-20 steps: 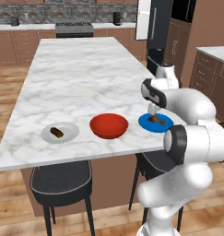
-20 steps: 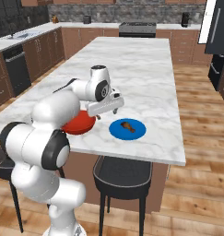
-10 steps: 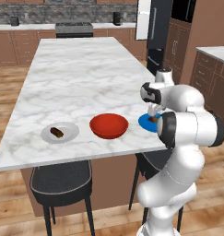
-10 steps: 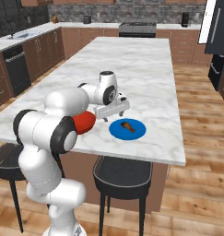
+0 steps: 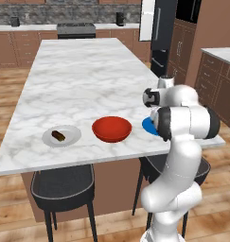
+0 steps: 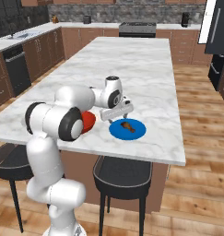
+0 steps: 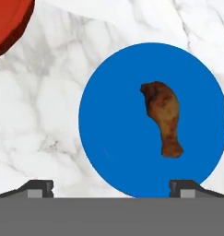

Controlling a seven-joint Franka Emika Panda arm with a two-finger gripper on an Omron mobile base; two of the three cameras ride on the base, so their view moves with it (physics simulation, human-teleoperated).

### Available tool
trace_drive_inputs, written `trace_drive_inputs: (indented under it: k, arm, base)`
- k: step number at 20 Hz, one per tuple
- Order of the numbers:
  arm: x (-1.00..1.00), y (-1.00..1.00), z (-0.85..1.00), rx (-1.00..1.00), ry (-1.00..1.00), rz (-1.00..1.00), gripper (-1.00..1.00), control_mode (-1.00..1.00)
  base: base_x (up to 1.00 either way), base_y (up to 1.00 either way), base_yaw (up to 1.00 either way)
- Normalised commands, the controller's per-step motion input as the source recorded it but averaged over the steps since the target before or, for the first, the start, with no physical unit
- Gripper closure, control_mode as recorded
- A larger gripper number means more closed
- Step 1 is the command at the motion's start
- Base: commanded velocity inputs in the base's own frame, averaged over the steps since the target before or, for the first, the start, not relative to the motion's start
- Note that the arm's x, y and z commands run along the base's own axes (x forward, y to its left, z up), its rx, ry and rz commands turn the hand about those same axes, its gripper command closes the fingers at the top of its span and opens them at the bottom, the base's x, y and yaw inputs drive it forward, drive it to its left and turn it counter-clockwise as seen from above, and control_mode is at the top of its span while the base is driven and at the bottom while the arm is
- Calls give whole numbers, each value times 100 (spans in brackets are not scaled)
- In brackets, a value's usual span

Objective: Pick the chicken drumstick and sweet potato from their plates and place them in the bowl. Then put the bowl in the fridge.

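A brown chicken drumstick (image 7: 163, 117) lies on the bright blue plate (image 7: 113, 124) near the island's front edge. My gripper (image 7: 112, 188) hangs open just above that plate, with the drumstick ahead of its fingertips (image 7: 39, 186) and untouched. From the right base view the gripper (image 6: 120, 116) is over the far-left rim of the blue plate (image 6: 138, 131), beside the drumstick (image 6: 127, 124). The red-orange bowl (image 5: 111, 128) stands empty, left of the blue plate (image 5: 147, 125). Further left, the dark sweet potato (image 5: 58, 136) rests on the pale grey plate (image 5: 74, 134).
The marble island (image 5: 83, 80) stretches away behind the plates. Dark stools (image 5: 62, 186) stand under its front edge. The black fridge (image 5: 163, 28) stands at the far right with its pale-lined door (image 5: 146, 20) open. Wooden cabinets line the walls.
My hand has swung from beside the bowl towards the blue plate and come down closer over it. The drumstick, bowl and sweet potato have not moved.
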Motion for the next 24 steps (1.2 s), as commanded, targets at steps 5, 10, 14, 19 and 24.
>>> trace_drive_inputs:
  k: [5,10,14,19,24]
  arm:
    - [46,-2,-29,0,2,0,-100,-100]
    - [37,-13,-25,0,7,0,-100,-100]
    - [33,-13,-30,0,6,0,-100,-100]
    - [26,-11,-36,0,3,0,-100,-100]
    - [15,-15,-26,0,2,0,-100,-100]
  base:
    - [0,0,0]
    - [0,0,0]
    - [0,0,0]
    - [0,0,0]
    - [0,0,0]
